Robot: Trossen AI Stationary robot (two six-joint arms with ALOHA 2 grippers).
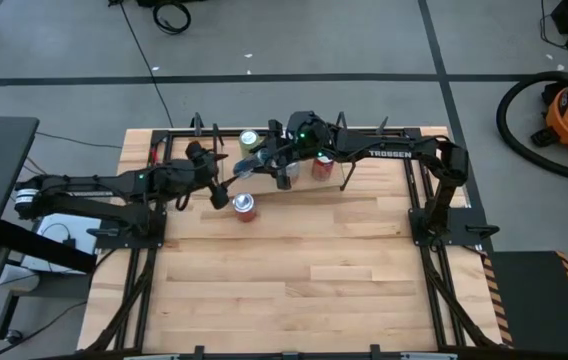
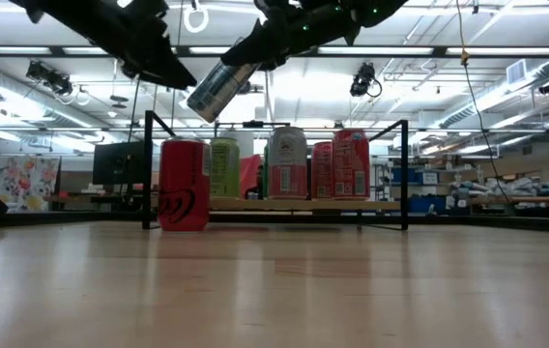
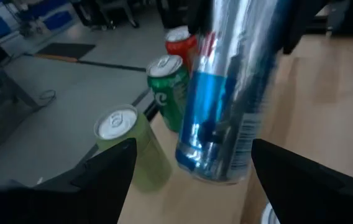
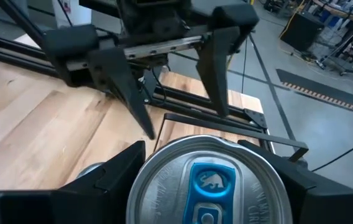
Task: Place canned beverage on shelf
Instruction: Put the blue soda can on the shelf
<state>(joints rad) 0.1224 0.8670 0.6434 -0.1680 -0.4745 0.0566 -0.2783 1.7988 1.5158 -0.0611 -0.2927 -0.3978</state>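
Note:
A silver and blue can (image 2: 218, 89) hangs tilted above the table, with my right gripper (image 1: 260, 160) shut on it. The can's top (image 4: 209, 180) faces the right wrist camera. Its bottom end (image 3: 217, 168) points at my left gripper (image 4: 186, 122), which stands open just short of it, one finger to each side, touching nothing. Behind it, the shelf (image 2: 381, 205) at the far edge carries several upright cans, among them a yellow-green one (image 3: 127, 146) and a green one (image 3: 167, 90). My right gripper pinches the can's side wall near its top end (image 4: 158, 163) between its two fingers (image 4: 117, 171). The fingers come from the table's right, slanting slightly down, and lie along the can. The can is lifted clear, tilted, its bottom end lower and toward the left arm.
A red can (image 2: 184, 184) stands upright on the tabletop just in front of the shelf's left end, also seen from above as a red can (image 1: 246, 207). Black rod uprights (image 2: 406, 174) stand at the shelf's ends. The near half of the table (image 1: 294, 290) is bare wood.

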